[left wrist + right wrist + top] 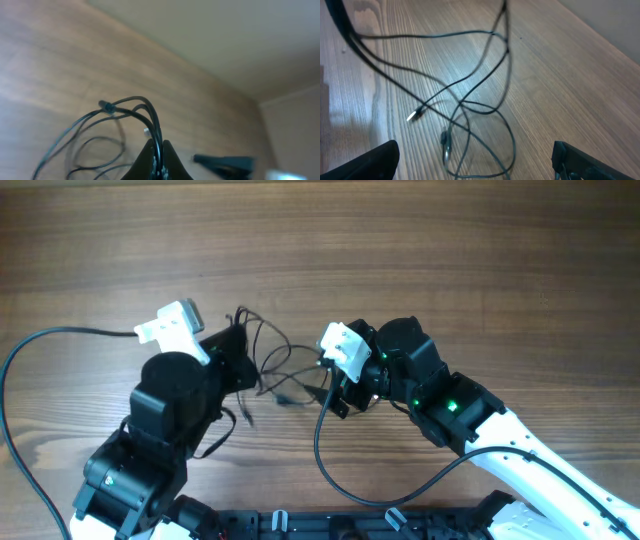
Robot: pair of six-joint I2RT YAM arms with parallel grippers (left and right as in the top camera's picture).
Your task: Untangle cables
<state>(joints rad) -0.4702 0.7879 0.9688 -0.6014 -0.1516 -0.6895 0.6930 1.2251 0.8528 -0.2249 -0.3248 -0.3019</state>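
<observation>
A tangle of thin black cables [280, 370] hangs over the table's middle between my two arms. My left gripper [159, 152] is shut on a bundle of the black cable strands [150, 117], which rise from its jaws and arch to the left. My right gripper [475, 160] is open and wide, hovering just above the cable loops [480, 107]. A small silver-tipped plug [414, 115] and a dark connector [445, 142] hang above the wood between and ahead of its fingers. In the overhead view the right gripper [335, 385] sits at the tangle's right edge.
The wooden table [420, 260] extends all around. A thick black arm cable [40, 345] loops at the left, and another [330, 470] curves at the front middle. A black frame [330, 525] runs along the front edge.
</observation>
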